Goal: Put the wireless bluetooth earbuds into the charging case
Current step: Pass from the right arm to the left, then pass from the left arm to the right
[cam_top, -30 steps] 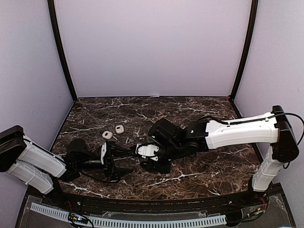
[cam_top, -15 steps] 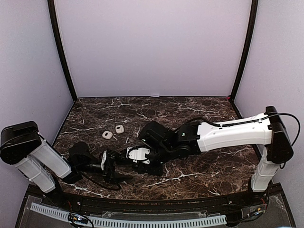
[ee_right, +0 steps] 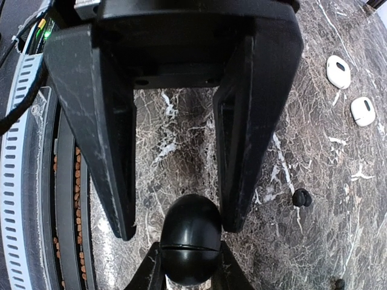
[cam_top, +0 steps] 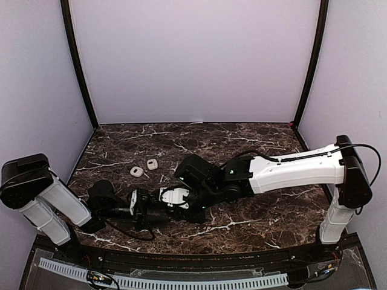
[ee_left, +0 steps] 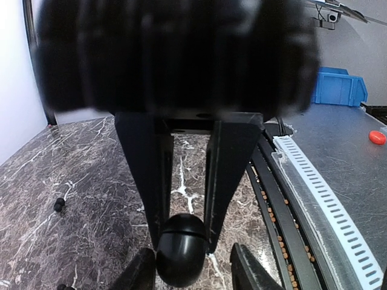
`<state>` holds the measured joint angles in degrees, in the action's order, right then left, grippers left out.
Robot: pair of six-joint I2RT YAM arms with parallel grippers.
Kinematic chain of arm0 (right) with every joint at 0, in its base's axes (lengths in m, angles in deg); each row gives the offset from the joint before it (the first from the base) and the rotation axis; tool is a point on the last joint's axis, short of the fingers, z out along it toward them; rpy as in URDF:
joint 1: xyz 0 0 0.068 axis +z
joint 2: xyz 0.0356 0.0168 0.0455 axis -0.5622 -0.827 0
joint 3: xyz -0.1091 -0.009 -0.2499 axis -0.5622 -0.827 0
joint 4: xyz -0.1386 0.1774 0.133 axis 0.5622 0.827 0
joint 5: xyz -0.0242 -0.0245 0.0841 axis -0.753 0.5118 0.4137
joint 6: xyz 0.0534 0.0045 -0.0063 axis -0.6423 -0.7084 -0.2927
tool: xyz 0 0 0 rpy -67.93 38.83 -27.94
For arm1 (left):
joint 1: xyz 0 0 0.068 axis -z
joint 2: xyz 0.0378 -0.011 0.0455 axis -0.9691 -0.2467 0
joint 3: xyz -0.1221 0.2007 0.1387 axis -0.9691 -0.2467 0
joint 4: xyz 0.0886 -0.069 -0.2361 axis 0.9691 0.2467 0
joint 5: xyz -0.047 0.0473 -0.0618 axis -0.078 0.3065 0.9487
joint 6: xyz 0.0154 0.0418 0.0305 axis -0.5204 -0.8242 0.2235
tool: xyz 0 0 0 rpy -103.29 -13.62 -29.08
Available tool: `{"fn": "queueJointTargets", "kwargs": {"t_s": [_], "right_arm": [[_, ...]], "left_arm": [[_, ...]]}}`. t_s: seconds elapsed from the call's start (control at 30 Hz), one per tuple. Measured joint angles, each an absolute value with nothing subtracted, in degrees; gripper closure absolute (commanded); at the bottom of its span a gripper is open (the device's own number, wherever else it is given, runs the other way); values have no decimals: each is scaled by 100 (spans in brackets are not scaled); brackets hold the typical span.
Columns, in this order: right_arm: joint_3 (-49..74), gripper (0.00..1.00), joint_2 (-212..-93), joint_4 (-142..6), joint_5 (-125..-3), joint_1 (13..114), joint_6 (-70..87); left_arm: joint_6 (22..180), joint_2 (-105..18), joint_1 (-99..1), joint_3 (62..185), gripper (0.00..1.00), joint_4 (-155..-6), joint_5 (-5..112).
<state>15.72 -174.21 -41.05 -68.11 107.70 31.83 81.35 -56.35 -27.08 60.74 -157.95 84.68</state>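
Note:
A black pebble-shaped charging case (ee_right: 190, 238), lid closed, hangs low over the dark marble table (cam_top: 254, 217). My right gripper (ee_right: 190, 275) is shut on one end of it. My left gripper (ee_left: 192, 269) faces it head-on and straddles the other end: one finger (ee_left: 140, 273) touches the case (ee_left: 180, 249), the other (ee_left: 245, 269) stands apart from it. A tiny black earbud (ee_right: 300, 197) lies on the table just beyond the case, and a second one (ee_right: 338, 283) lies further out. In the top view both grippers meet at the near left and hide the case.
Two white pebble-shaped cases (cam_top: 137, 171) (cam_top: 152, 164) lie behind the left gripper. The slotted cable track (ee_left: 314, 181) runs along the table's near edge, close to both grippers. Grey walls with black posts close in the back and sides.
The right arm has carried the case leftward to the left gripper. The left gripper's jaws have narrowed from wide open and now straddle the case's end.

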Motion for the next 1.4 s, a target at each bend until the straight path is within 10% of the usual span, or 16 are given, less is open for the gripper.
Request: {"fn": "queueJointTargets", "kwargs": {"t_s": [0.4,0.6,1.4], "right_arm": [[1567,78,-17416,-4186,-6815,10772,3179],[1342,62,-17300,-4354,-7040,10785,3133],[-782,56,-15285,-5733,-7456,10088,2252]], "left_arm": [[8089,-5679,-2708,6159,82,-15605,8308],[8089,-5677,-2708,6155,83,-15621,8404],[8978,-5637,-3009,5899,83,-16464,8452]]}}
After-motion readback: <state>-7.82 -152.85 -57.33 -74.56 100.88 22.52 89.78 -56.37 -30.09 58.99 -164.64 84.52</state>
